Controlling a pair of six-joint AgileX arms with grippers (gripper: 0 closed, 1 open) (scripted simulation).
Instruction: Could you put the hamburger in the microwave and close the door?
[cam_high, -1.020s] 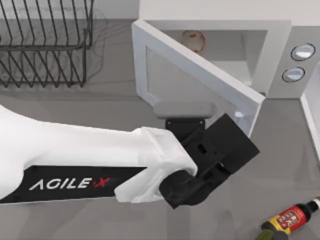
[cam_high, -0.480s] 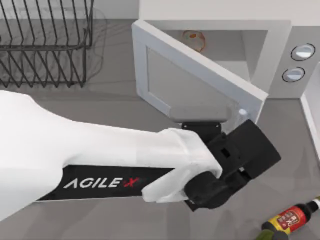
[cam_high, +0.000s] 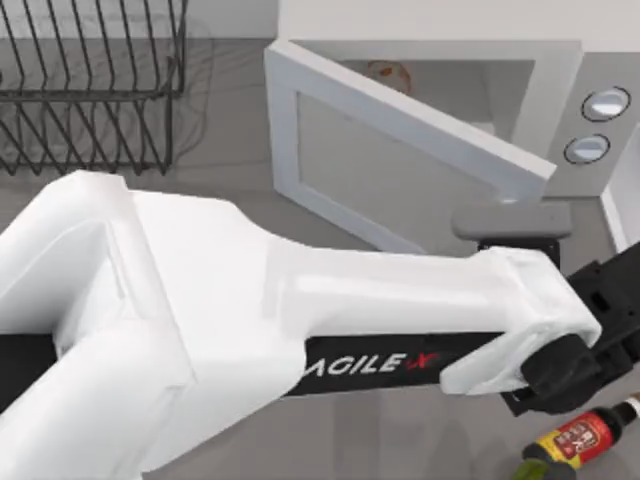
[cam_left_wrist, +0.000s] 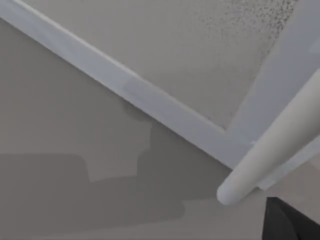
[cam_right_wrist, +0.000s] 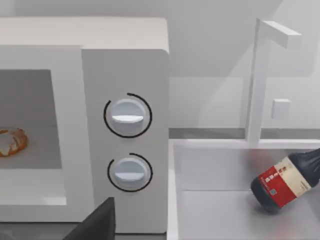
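The hamburger (cam_high: 388, 72) lies inside the white microwave (cam_high: 560, 80), at the back left of the cavity; the right wrist view shows the hamburger (cam_right_wrist: 11, 141) on the cavity floor beside the knob panel (cam_right_wrist: 127, 150). The door (cam_high: 400, 150) stands partly open, slanting across the opening, with its free edge near the knobs. My left arm reaches across the table, and my left gripper (cam_high: 605, 310) sits just outside the door's free edge. In the left wrist view the door frame (cam_left_wrist: 150, 100) and its pale bar handle (cam_left_wrist: 270, 150) are very close.
A dark bottle with a red label (cam_high: 580, 438) lies at the front right of the table; the right wrist view has another dark bottle (cam_right_wrist: 290, 180) in a white tray (cam_right_wrist: 210, 210). A black wire rack (cam_high: 90, 90) stands at the back left.
My left arm has swept to the right along the door's outer face. The door's free edge has swung right, towards the microwave's front, narrowing the opening.
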